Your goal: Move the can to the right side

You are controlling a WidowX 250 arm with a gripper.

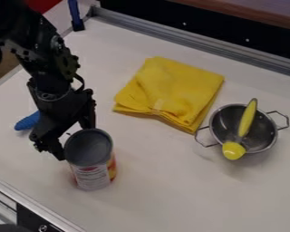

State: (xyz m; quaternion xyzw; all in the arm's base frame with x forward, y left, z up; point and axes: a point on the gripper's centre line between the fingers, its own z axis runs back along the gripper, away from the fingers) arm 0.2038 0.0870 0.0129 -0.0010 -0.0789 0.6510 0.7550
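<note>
Black and spread wide, the gripper (pixel 74 141) stood at the far-left rim of the upright can (pixel 92 158), clamped on nothing. That can sat near left, nearer than the yellow cloth (pixel 171 88).

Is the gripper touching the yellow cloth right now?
Apart. The camera view shows it plainly: a strip of bare white table runs between the gripper and the near-left edge of the yellow cloth.
</note>
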